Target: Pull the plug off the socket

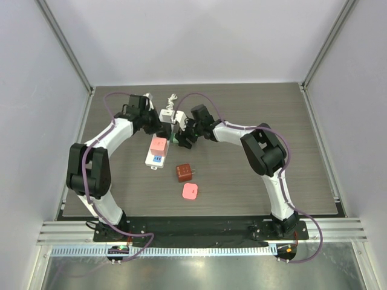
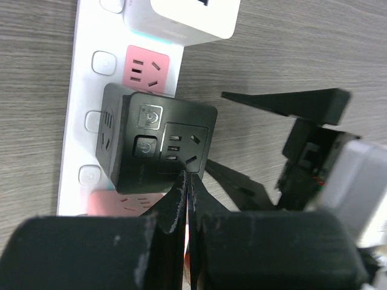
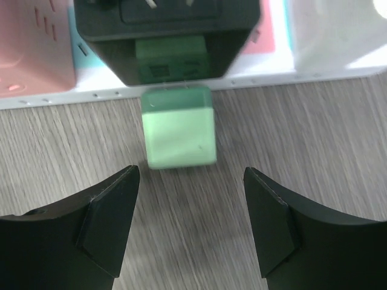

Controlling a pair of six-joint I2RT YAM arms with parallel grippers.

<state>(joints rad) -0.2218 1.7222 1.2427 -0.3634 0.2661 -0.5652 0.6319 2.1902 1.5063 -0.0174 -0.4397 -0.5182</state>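
Left hand [image 2: 186, 199] is pinched fully shut and holds nothing. Its fingertips [image 2: 180, 187] rest at the near edge of a black plug [image 2: 151, 142] that sits in the socket [image 2: 81, 72]. The socket lies flat on the table [image 2: 36, 36] and runs straight away from this hand. Past the black plug along the socket comes a bare pink outlet [image 2: 145, 67], then a white plug [image 2: 193, 18]. The right hand shows just off to this hand's right, across the socket.

Right hand [image 3: 190, 223] stands wide, its fingers [image 3: 106, 223] well apart with nothing between them. Straight ahead of it a green cube [image 3: 179, 127] lies on the table, clear of both fingers and just beside the socket's long edge; whether it touches that edge I cannot tell. Behind the cube the black plug sits on the socket, its glossy side mirroring the green. A pink plug [image 3: 33, 42] sits on the socket to this hand's left, the white plug to its right.

Behind the right hand, toward the arm bases, a brown cube [image 1: 184, 173] and a pink cube [image 1: 190, 192] lie loose on the table, apart from the socket.
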